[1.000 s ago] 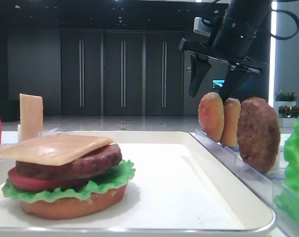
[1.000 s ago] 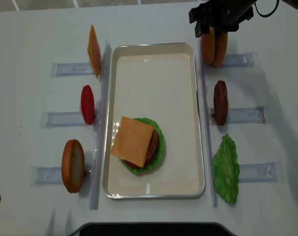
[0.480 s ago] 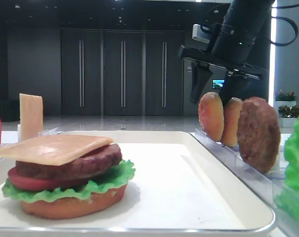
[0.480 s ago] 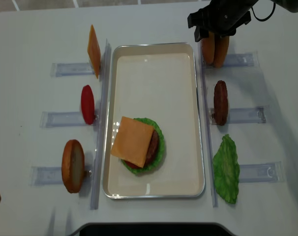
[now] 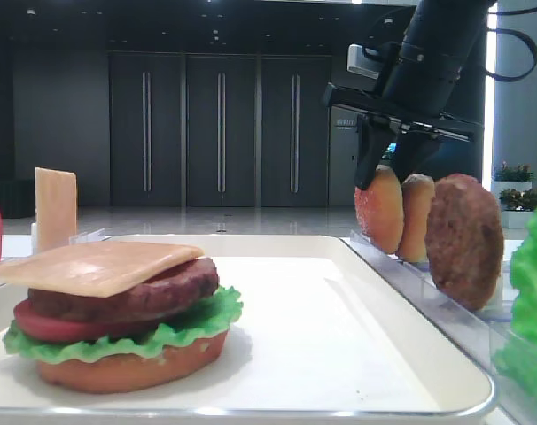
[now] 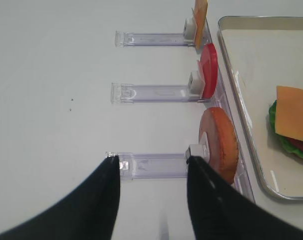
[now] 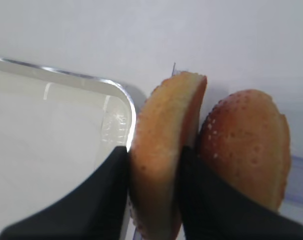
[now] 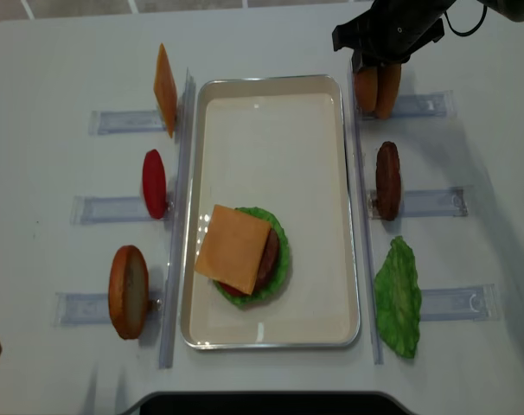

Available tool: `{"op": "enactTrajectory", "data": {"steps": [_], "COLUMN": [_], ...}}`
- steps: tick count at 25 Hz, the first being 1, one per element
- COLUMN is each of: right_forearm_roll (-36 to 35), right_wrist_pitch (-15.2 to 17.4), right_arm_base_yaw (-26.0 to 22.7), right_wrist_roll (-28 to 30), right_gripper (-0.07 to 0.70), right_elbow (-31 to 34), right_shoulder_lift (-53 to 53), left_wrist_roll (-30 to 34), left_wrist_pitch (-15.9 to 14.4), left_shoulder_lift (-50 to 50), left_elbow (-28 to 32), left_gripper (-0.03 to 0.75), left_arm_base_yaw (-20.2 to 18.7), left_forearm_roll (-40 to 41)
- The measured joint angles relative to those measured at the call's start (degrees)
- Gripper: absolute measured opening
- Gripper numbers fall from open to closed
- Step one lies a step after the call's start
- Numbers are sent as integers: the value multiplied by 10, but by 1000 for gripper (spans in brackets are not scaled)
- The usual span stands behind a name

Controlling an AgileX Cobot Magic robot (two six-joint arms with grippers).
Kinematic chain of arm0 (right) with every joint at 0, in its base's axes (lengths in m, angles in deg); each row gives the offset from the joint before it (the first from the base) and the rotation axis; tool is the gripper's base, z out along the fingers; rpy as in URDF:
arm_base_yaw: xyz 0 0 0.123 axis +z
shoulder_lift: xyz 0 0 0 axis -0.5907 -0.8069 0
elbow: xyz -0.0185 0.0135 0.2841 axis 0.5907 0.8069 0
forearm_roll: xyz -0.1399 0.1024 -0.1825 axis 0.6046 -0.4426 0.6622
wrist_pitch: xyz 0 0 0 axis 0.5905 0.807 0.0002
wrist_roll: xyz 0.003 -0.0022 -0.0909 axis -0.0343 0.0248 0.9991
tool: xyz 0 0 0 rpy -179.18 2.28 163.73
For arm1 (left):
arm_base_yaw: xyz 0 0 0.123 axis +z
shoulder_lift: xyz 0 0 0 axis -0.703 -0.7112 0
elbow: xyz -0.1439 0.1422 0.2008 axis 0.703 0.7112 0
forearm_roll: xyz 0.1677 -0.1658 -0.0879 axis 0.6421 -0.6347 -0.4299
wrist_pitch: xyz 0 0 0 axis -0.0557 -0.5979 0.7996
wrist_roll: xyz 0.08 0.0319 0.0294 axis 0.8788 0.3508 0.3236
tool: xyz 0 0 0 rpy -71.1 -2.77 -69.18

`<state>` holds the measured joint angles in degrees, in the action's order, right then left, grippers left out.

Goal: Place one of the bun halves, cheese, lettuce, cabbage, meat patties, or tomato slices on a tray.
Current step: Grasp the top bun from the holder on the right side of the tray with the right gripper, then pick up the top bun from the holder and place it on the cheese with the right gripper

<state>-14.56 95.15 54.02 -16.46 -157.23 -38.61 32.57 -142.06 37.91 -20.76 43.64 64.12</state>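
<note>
The right gripper [image 7: 154, 172] holds with narrow fingers the bun half [image 7: 164, 145] standing right of the far tray [image 7: 119, 100] corner; left gripper [image 6: 151, 200] fingers stand wide.

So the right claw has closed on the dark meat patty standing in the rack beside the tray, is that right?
Not quite. The right gripper has closed on a bun half, not the meat patty. The right wrist view shows its dark fingers pinching the bun nearer the tray. It does stand in the rack beside the tray, and the patty stands untouched further along.
</note>
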Motion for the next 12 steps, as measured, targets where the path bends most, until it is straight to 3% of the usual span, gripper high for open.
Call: {"op": "enactTrajectory", "data": {"steps": [12], "right_forearm_roll": [-1], "right_wrist_pitch": [56], "right_arm_base_yaw": [1], "right_wrist_roll": [0], "right_gripper": [219], "right_elbow": [-8], "right_shoulder_lift": [59], "left_wrist_roll": [0], "left_wrist_pitch": [0], "left_shoulder_lift": [0], "left_elbow": [0], "left_gripper": [338], "left_arm_base_yaw": [0], "left_forearm_roll": [0]}}
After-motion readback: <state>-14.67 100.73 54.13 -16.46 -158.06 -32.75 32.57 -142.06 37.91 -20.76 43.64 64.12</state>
